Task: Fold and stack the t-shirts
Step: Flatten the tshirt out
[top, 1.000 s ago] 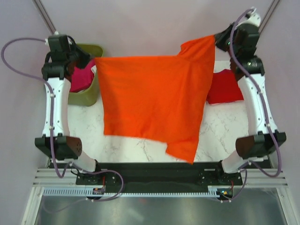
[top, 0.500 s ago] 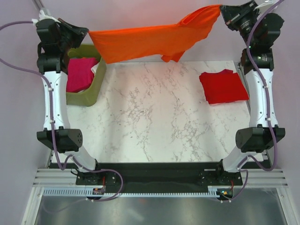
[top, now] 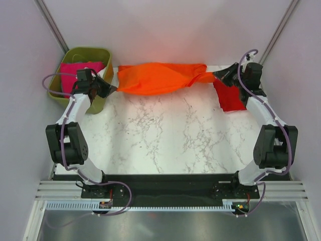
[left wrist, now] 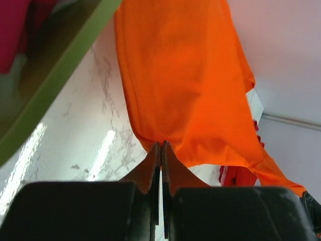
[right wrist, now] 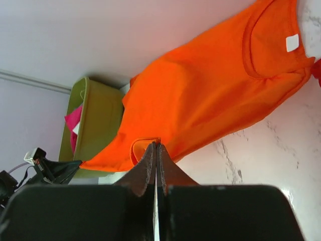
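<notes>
Both arms share one build. The left arm, at 9 o'clock in the top view, and the right arm, at 3 o'clock, have white link shells between black joint housings, each with a bulky rounded black elbow. Lilac cables loop along them and curl over the black base plate at 6 o'clock. The left gripper and right gripper have dark wedge fingers tapering from a black block.

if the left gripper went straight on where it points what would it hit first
The left gripper is shut on the orange t-shirt, so that comes first; beyond it probably the white marbled table top, depth unclear.
</notes>
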You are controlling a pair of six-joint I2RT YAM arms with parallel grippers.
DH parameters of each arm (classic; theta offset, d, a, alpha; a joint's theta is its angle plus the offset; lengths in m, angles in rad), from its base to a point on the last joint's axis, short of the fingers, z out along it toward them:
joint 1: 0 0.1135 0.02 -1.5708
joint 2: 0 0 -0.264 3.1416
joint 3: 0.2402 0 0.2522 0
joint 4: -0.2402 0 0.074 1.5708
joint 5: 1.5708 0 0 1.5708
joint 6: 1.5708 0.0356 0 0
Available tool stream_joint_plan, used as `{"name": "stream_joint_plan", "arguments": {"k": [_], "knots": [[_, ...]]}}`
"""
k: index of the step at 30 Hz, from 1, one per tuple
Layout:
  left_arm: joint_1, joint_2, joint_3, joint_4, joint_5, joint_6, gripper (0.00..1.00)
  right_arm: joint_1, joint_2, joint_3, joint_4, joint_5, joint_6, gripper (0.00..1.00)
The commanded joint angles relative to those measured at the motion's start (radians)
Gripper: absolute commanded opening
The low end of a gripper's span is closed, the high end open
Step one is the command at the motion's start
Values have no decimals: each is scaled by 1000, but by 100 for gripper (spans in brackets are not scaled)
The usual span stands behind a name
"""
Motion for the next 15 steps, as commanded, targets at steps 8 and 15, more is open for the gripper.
{"name": "stream_joint_plan", "arguments": {"k": [8,15], "knots": [[-13,-322,-384,144,56,53,2,-3,-327,-318,31,-50,-96,0],[-13,-545,-674,133,4,101,2,-3,-587,-530,-84,-46,-194,0]]}}
